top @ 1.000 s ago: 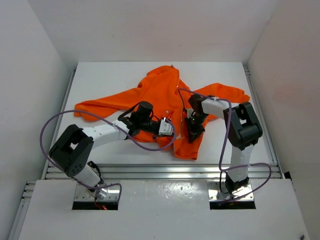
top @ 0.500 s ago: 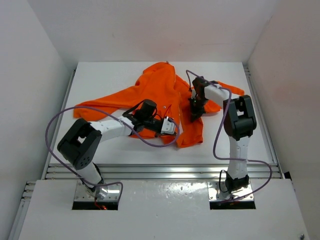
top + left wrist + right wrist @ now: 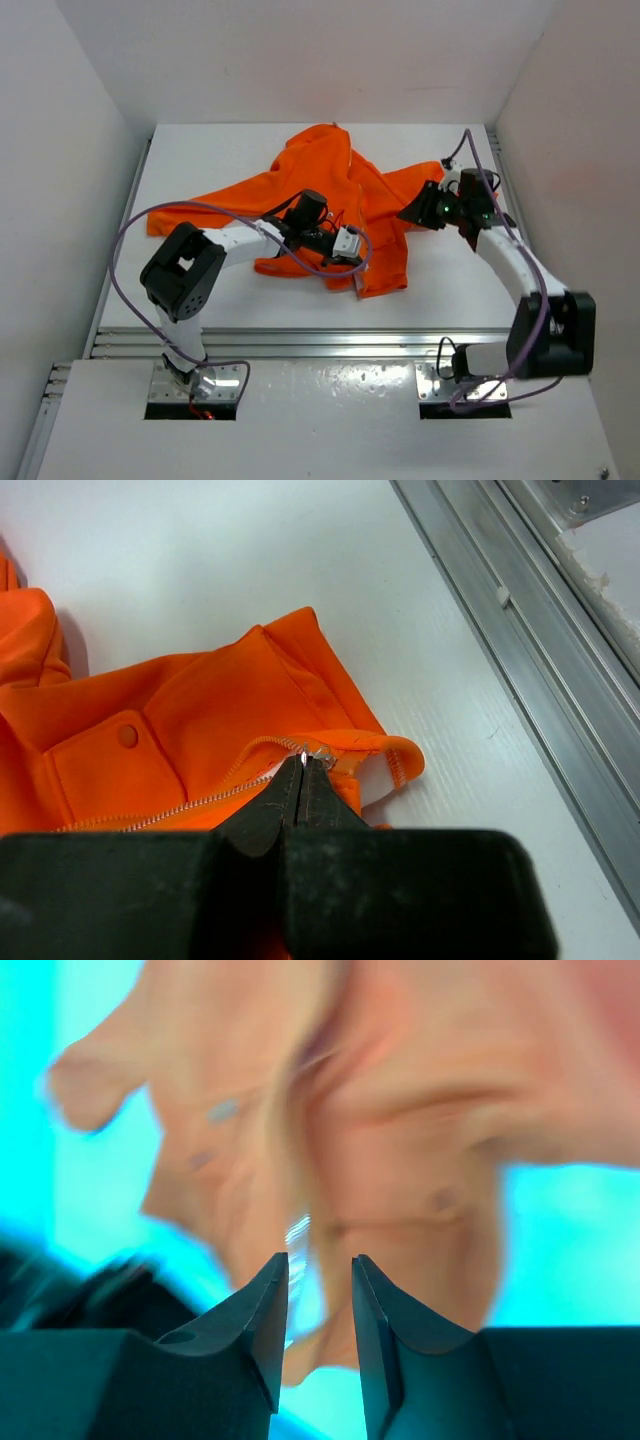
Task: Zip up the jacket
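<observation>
The orange jacket point(image 3: 330, 185) lies crumpled in the middle of the white table, with one sleeve stretched out to the left. My left gripper point(image 3: 350, 246) sits at its near hem. In the left wrist view its jaws point(image 3: 305, 766) are shut on the bottom end of the pale zipper point(image 3: 150, 818), beside a flap pocket point(image 3: 120, 750). My right gripper point(image 3: 418, 211) hovers at the jacket's right edge, open with nothing between its fingers. The right wrist view is motion-blurred and shows the jacket point(image 3: 400, 1110) beyond the gripper point(image 3: 320, 1270), with a pale zipper streak point(image 3: 298, 1232).
An aluminium rail point(image 3: 320, 340) point(image 3: 520, 630) runs along the table's near edge. White walls close in the left, right and back. Purple cables point(image 3: 130, 230) loop off both arms.
My right gripper has let go of the jacket, opened and swung out to the right. My left gripper has shifted slightly right while still pinching the hem.
</observation>
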